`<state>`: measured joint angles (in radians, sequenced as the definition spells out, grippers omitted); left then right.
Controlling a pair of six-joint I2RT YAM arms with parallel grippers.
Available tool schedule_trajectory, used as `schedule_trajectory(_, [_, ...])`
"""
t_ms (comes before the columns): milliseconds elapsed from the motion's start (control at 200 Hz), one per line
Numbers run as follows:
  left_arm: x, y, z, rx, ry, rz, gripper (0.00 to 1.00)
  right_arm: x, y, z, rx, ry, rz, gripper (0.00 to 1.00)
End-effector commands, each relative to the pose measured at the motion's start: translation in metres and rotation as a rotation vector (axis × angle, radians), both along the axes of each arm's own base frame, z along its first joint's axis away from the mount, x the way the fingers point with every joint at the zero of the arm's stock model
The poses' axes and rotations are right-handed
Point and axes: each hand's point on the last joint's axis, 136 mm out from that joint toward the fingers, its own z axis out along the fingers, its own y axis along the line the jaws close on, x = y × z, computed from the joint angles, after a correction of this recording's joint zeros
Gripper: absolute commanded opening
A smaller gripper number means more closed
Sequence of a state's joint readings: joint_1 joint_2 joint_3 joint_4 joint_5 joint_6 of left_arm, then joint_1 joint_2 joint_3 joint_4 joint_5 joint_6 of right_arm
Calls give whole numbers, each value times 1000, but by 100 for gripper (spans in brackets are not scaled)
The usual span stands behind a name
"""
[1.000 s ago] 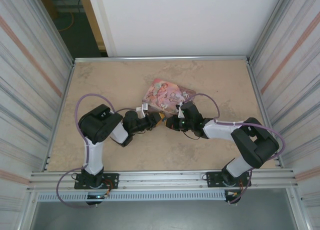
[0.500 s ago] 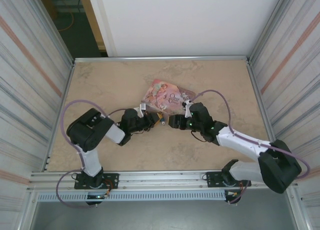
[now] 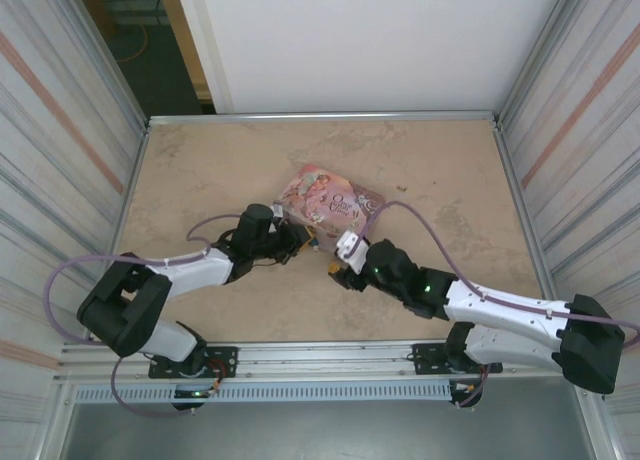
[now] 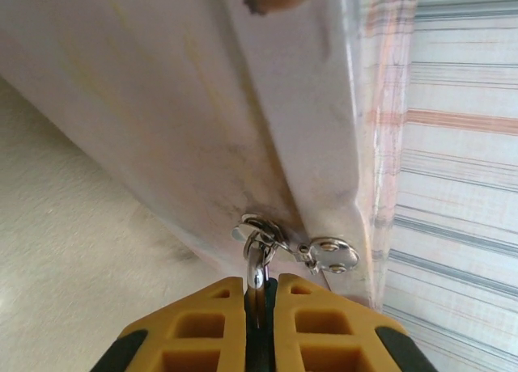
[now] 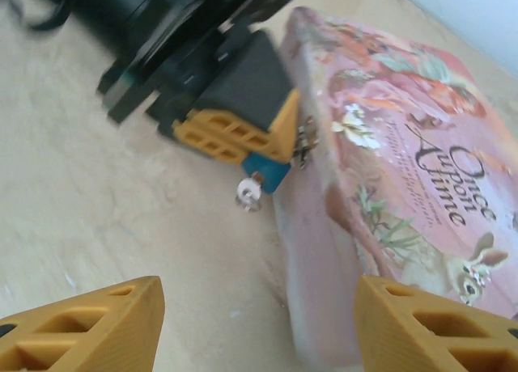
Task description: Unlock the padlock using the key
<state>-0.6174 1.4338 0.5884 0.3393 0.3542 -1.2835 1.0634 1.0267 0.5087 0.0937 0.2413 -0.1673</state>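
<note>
The left gripper point(image 4: 261, 287) pinches the padlock point(image 5: 268, 171) beside the tin point(image 5: 388, 162), and the key point(image 5: 248, 192) pokes out straight toward the wide-open right gripper point(image 5: 259, 298) just in front.

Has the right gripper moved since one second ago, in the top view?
Yes. In the top view the right gripper has drawn back toward the near edge of the table, away from the tin; its jaws are open now.

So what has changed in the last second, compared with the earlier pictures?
The right fingers opened, let go of the key and drew back toward the near edge. The left fingers stay shut on the padlock beside the tin.
</note>
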Motion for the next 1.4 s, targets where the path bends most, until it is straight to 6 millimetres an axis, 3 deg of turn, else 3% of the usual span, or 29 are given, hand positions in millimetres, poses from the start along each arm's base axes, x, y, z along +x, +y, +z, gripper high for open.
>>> schedule_trajectory(0, [-4,0,8,32,55,2,0,7,-1,2,-166,-222,37,62])
schedule_trajectory(331, [-8,-7,20,-3,145,10,0,5,23,-8,-273,-379,77,61])
schedule_trajectory(721, [-11,-6,20,-10,159,14,0,15,46,-29,-287,-369,77,46])
schedule_trajectory(1398, [-13,-6,18,-16,168,12,0,34,59,-39,-254,-343,46,26])
